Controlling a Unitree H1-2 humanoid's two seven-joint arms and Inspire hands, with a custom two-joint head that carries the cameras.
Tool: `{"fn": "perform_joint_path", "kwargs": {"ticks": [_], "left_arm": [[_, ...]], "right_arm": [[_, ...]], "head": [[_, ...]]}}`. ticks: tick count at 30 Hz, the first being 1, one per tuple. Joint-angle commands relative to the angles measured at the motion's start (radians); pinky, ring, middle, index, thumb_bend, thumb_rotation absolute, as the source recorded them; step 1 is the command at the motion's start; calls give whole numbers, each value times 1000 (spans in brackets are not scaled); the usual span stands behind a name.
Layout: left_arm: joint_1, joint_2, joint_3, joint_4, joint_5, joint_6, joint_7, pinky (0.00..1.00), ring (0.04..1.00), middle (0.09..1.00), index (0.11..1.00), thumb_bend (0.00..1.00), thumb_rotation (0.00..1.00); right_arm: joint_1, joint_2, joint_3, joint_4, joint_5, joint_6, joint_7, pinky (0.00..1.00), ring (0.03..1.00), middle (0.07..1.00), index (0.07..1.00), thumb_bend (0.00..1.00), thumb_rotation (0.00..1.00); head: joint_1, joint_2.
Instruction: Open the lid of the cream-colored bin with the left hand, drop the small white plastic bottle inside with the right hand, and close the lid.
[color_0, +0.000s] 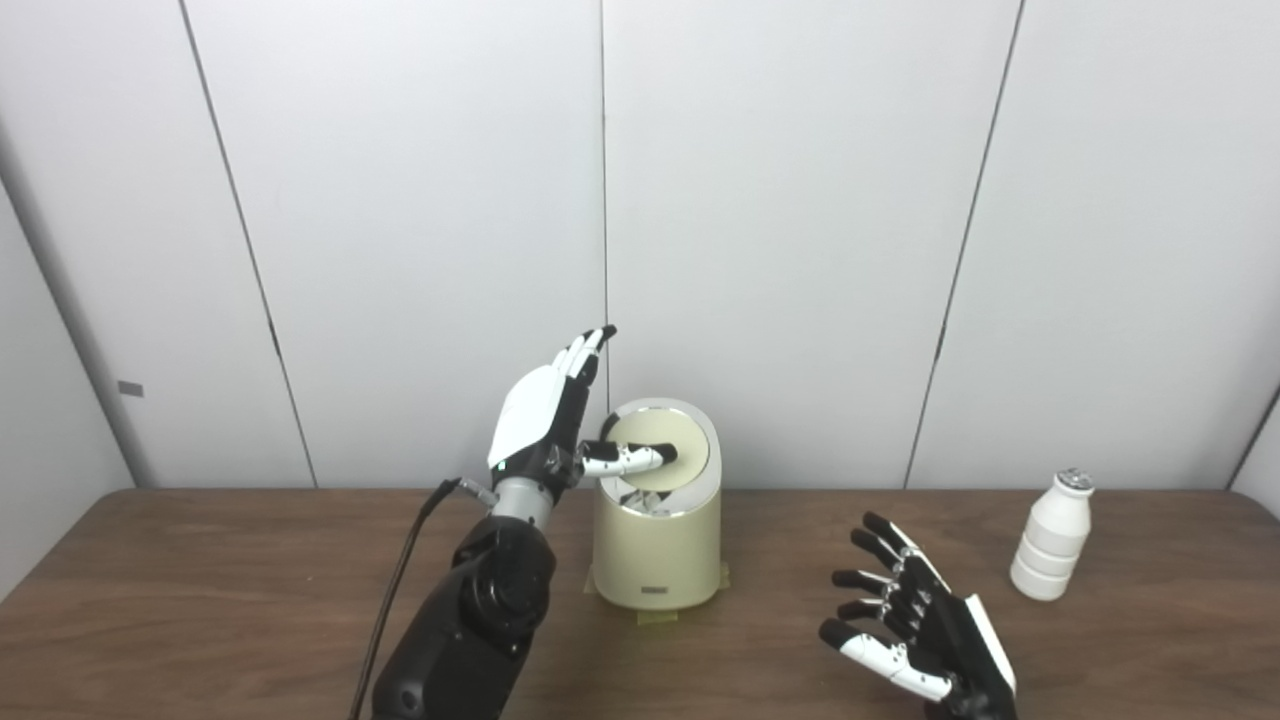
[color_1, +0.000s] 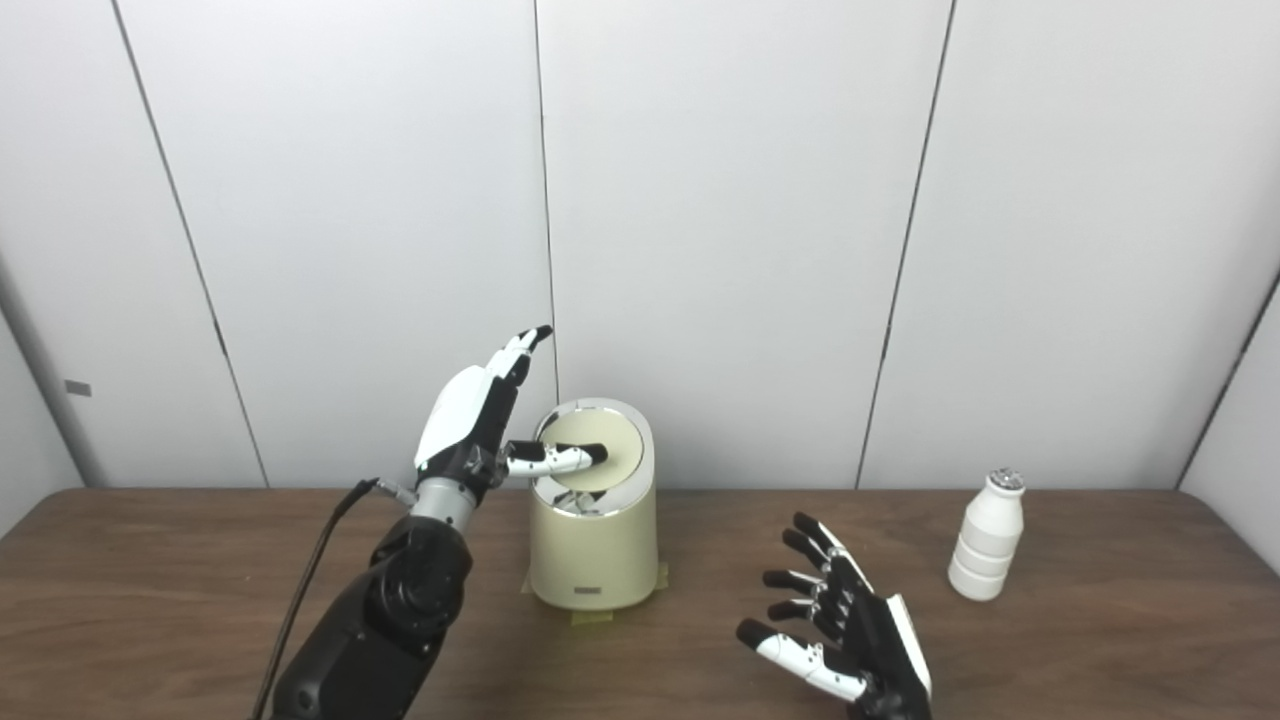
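The cream-colored bin (color_0: 656, 545) stands at the middle of the table, and its round lid (color_0: 668, 450) with a shiny rim faces up. My left hand (color_0: 550, 420) is raised beside the bin's left edge, fingers pointing up and close together, with the thumb (color_0: 632, 458) stretched over the lid; whether it touches is unclear. The small white plastic bottle (color_0: 1050, 537) stands upright at the right of the table. My right hand (color_0: 915, 625) hovers open low over the table, left of the bottle and apart from it, holding nothing.
The brown wooden table (color_0: 200, 590) runs the full width, with white wall panels (color_0: 800, 220) close behind the bin. A black cable (color_0: 395, 590) hangs along my left forearm. Yellow tape (color_0: 655, 616) shows under the bin's base.
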Motion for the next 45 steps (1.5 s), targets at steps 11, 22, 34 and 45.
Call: {"fn": "perform_joint_path", "kwargs": {"ticks": [11, 22, 34, 45], "left_arm": [[-72, 53, -37, -20, 45, -14, 14, 976, 1000, 1000, 1000, 843, 93], [-89, 68, -130, -41, 190, 141, -31, 915, 1000, 1000, 1000, 912, 80], [-130, 126, -282, -17, 330, 199, -161, 960, 1000, 1000, 1000, 975, 137], [-122, 148, -281, -87, 359, 213, -184, 955, 1000, 1000, 1000, 974, 150]], "right_arm": [[-26, 3, 4, -43, -16, -30, -4, 536, 683, 864, 876, 822, 285], [-26, 4, 4, -43, -19, -32, -3, 550, 691, 862, 877, 818, 282], [-25, 11, 7, -51, -18, -25, -3, 542, 686, 861, 876, 827, 292], [-25, 11, 7, -50, -20, -20, -4, 542, 683, 862, 876, 836, 292]], "head": [[1, 3], [1, 7], [-1, 14], [0, 15]]}}
